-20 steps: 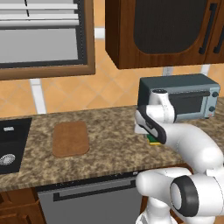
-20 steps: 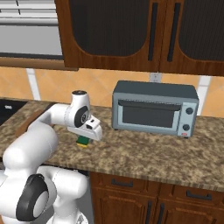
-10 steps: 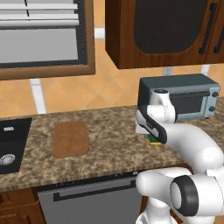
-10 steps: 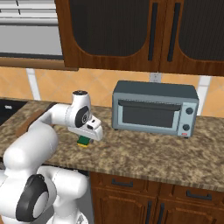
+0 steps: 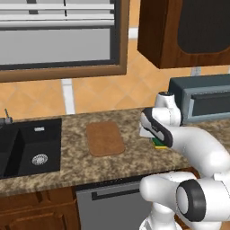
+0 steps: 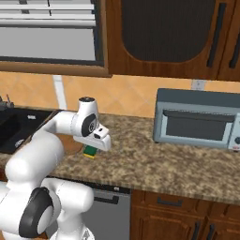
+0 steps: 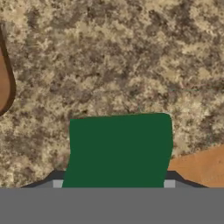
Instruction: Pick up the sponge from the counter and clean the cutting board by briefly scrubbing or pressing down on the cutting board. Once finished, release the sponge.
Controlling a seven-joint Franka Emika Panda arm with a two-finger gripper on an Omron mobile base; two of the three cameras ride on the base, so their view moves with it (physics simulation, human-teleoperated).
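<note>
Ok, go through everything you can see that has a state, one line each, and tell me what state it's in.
Two-finger gripper: shut on the sponge.
Small green-topped yellow sponge: gripped, held up above the counter.
Flat reddish-brown wooden cutting board: lying flat and bare on the counter.
Grey toaster oven: door shut.
Black double sink: nothing in the basin.

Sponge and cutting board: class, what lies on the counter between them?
Nothing. In the left base view, only bare counter separates the sponge from the cutting board.

Two rear base views, one close hand view
</note>
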